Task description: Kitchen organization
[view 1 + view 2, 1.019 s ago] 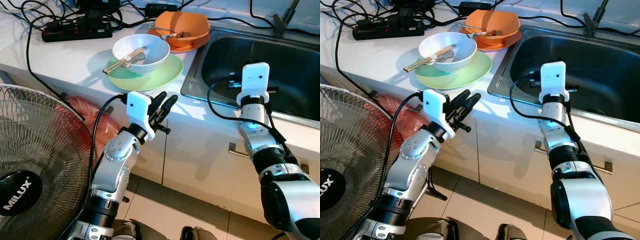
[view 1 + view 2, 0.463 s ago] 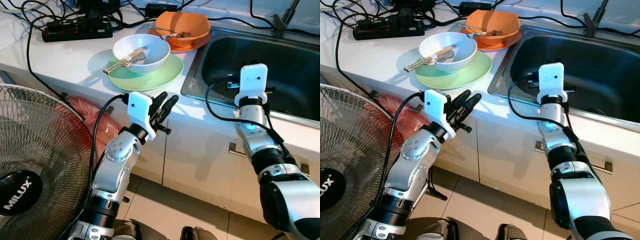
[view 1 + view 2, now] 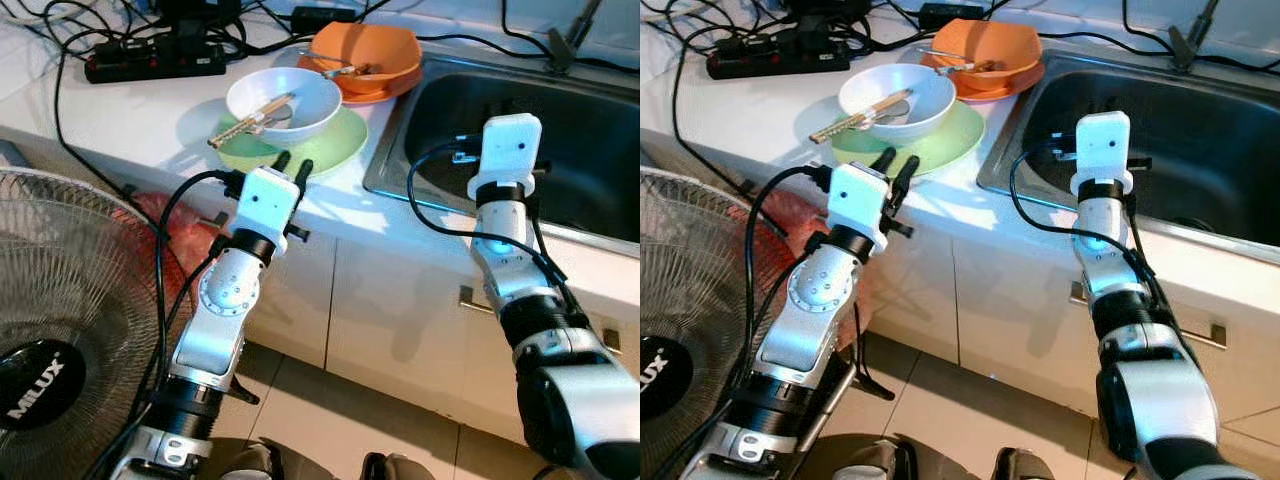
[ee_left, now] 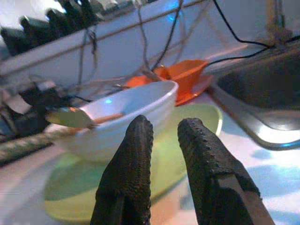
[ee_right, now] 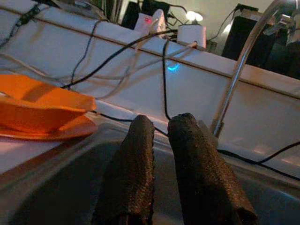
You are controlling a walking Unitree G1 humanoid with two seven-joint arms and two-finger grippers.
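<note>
a white tabletop [image 3: 140, 120] runs across the upper part of the scene, with a steel sink [image 3: 560, 130] sunk into it on the robot's right and white cabinet doors [image 3: 400, 320] below. a large fan [image 3: 70, 330] with a wire grille stands on the floor at the robot's left, a red plastic bag [image 3: 180, 250] behind it against the cabinet. a black power strip [image 3: 150, 62] and tangled cables lie at the back of the tabletop.

near the sink's left edge sits a green plate [image 3: 335, 145] carrying a white bowl [image 3: 305, 105], and a pair of chopsticks [image 3: 245, 120] rests across the bowl with a spoon inside it. just behind, touching the sink rim, an orange bowl [image 3: 375, 50] stands on an orange plate [image 3: 370, 92].

the left end effector [image 3: 292, 162] reaches up to the front rim of the green plate, its two black fingers [image 4: 133, 154] narrow, a slim gap between them, holding nothing. the right end effector [image 5: 157, 140] hovers over the sink basin, its white camera housing raised above the front edge; its fingers are narrow too, nearly together and empty, pointing toward the faucet [image 5: 239, 65] at the back.
</note>
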